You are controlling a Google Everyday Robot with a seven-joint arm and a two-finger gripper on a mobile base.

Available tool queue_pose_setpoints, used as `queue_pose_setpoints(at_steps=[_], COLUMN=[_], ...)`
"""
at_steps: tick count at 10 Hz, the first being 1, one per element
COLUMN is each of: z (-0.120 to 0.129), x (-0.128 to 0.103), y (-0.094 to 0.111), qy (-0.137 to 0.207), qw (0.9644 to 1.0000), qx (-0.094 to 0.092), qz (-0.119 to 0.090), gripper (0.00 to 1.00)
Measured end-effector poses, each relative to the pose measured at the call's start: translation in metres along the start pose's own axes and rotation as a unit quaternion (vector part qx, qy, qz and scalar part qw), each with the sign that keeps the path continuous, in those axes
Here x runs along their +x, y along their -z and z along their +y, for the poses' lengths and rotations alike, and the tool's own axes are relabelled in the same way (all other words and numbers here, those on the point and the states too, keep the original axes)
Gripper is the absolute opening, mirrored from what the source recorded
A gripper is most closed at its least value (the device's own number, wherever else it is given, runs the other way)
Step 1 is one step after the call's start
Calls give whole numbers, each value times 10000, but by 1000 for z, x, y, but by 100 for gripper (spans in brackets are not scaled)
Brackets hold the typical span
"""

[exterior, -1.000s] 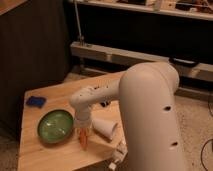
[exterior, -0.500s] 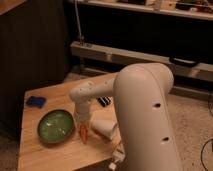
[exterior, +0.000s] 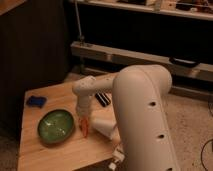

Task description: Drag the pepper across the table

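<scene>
The pepper (exterior: 85, 128) is a small orange-red piece standing upright on the pale wooden table (exterior: 55, 156), just right of the green bowl. My gripper (exterior: 83, 120) points straight down from the white arm and is part open at the pepper's top. The pepper's lower tip reaches the tabletop, close to the bowl's rim. The arm's large white body hides the table's right side.
A green bowl (exterior: 55, 126) sits left of the pepper. A blue block (exterior: 36, 101) lies at the table's far left corner. A white cup (exterior: 106, 125) lies on its side to the right, and a dark object (exterior: 102, 98) lies behind it.
The gripper and the pepper have shifted a little toward the table's far side, staying beside the bowl. The arm's big white link has swung slightly left.
</scene>
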Motion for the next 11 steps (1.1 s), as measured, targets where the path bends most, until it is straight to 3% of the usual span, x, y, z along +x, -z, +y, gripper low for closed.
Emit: queue_pose_setpoints(at_steps=[3, 7, 11], z=[-6, -15, -10], x=[-17, -32, -47], y=[4, 14, 17], qy=[4, 79, 191], qw=[10000, 9997, 9994], qx=[-8, -222, -244], qz=[4, -109, -128], gripper=[30, 30, 30])
